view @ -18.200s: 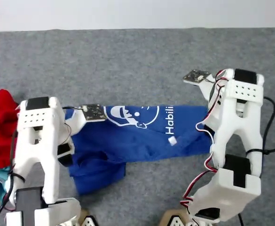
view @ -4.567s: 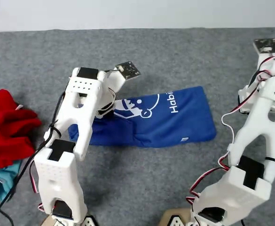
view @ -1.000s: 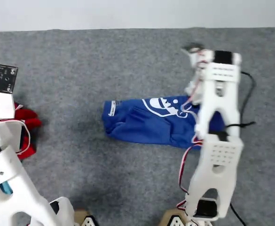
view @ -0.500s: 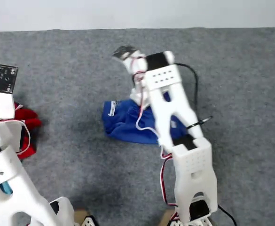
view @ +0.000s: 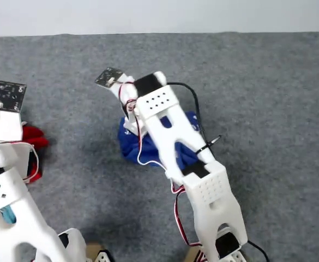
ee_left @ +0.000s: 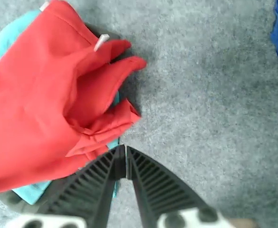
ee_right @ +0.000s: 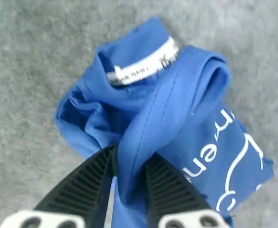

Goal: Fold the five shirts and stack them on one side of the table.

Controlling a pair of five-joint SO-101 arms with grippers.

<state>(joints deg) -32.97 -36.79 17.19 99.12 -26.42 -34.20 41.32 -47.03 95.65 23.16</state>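
Note:
A blue shirt (view: 131,146) with white print lies bunched mid-table, mostly under the right arm. In the right wrist view my right gripper (ee_right: 129,164) is shut on a folded edge of the blue shirt (ee_right: 186,137), held over its collar end. My left gripper (ee_left: 126,159) is shut with nothing in it, beside a crumpled red shirt (ee_left: 43,95) that lies on a teal one (ee_left: 29,190). From above, the red shirt (view: 34,136) peeks out behind the left arm at the left edge.
Grey carpet-like table surface (view: 268,98) stretches open to the right and far side. The left arm's body (view: 6,191) fills the near left corner. A white wall runs along the far edge.
The right arm has swung left across the blue shirt, dragging its right end over onto the left part, so the shirt is now a smaller bundle. The left arm rose and moved sideways.

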